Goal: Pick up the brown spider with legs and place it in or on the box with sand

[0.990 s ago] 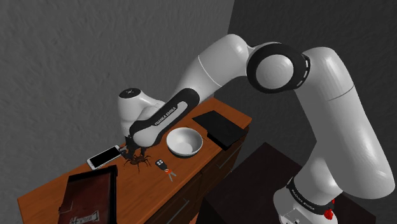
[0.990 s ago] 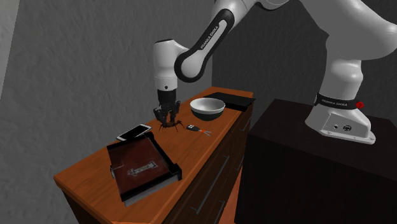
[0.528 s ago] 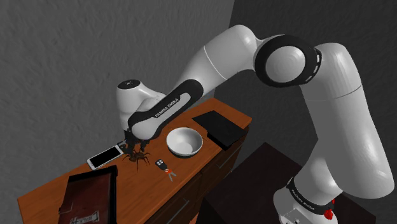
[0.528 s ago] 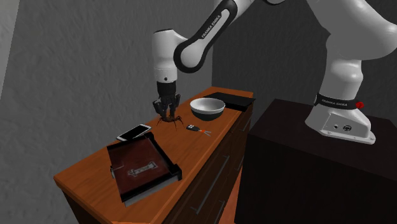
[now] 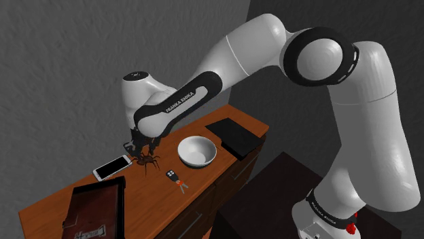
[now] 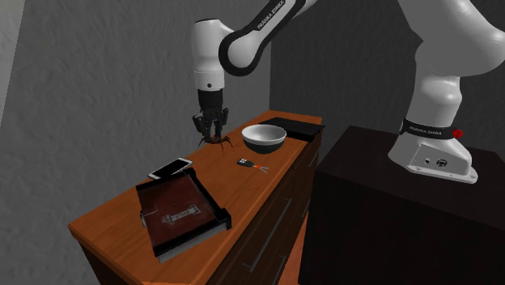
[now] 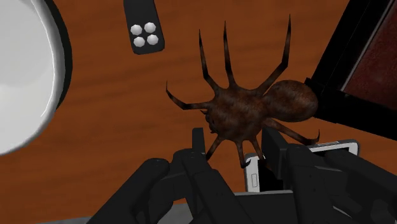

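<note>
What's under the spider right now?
Brown wooden tabletop shows all round the spider, which the fingers clasp, with a phone edge beside them. The patch directly beneath its body is covered by the spider itself.

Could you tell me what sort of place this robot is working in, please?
Probably a room in a home: a wooden dresser with drawers stands by a grey wall, and its top carries a smartphone, a key fob and a white bowl.
</note>
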Robot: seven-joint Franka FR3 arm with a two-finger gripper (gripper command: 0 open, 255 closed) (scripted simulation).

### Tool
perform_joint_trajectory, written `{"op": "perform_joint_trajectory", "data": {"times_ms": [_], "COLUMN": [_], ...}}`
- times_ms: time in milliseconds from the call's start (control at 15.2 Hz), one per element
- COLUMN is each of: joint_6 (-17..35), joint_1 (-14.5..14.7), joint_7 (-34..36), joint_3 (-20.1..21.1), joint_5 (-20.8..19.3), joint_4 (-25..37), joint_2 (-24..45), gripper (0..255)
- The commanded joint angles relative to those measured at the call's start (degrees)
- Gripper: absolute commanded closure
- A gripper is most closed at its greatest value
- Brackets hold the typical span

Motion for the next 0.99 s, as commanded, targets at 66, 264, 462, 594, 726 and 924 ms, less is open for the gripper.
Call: {"op": "perform_joint_trajectory", "data": {"times_ms": [66,264,462,594,726,924], "joint_6": [-1.6,-3.2,-4.7,-5.9,-7.3,-9.6], "joint_1": [-0.2,-0.5,0.5,2.6,4.8,8.1], "joint_7": [-0.3,-0.6,0.3,2.5,4.7,7.6], "joint_3": [0.4,0.7,1.0,1.3,1.5,1.7], "joint_5": [0.5,0.9,1.0,0.6,0.3,-0.3], "joint_4": [0.1,0.2,1.4,3.8,6.5,11.2], "joint_2": [-1.5,-3.0,-3.2,-2.0,-0.6,2.0], "gripper": [255,255,255,255,255,255]}}
